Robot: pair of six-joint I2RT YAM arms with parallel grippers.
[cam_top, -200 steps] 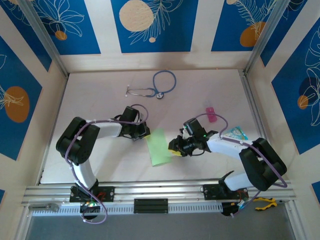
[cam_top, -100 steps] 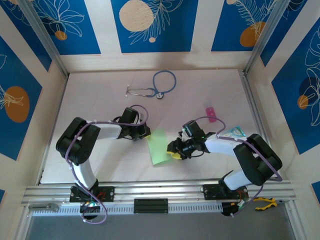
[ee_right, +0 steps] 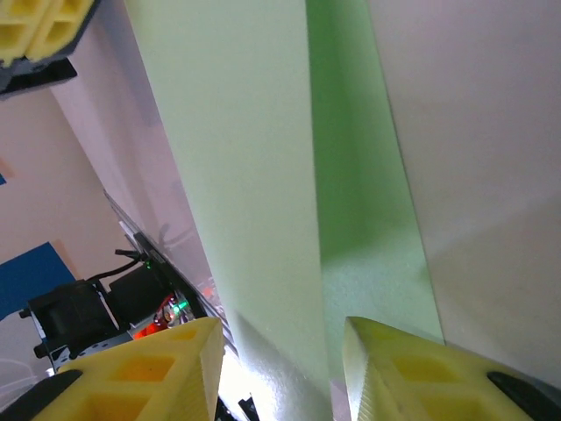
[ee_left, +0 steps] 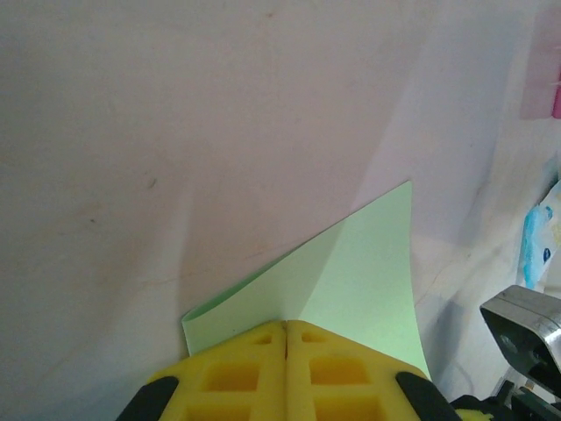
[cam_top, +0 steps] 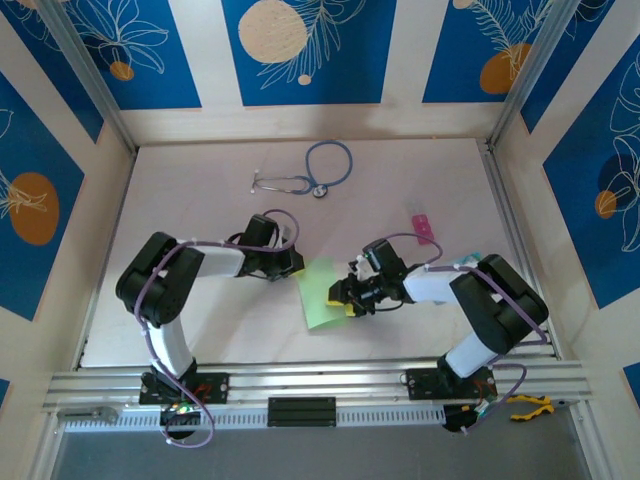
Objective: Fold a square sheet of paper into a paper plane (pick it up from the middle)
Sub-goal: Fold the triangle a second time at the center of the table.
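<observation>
The square sheet of paper point(cam_top: 320, 292) is thin and matt. The table point(ee_left: 175, 132) looks smooth, faintly scuffed. Yellow finger pads point(ee_right: 149, 373) are matt plastic.

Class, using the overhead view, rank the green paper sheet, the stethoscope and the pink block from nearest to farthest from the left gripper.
1. The green paper sheet, pinched in the left gripper itself.
2. The stethoscope, farther back, near the table's middle.
3. The pink block, off to the right.
</observation>
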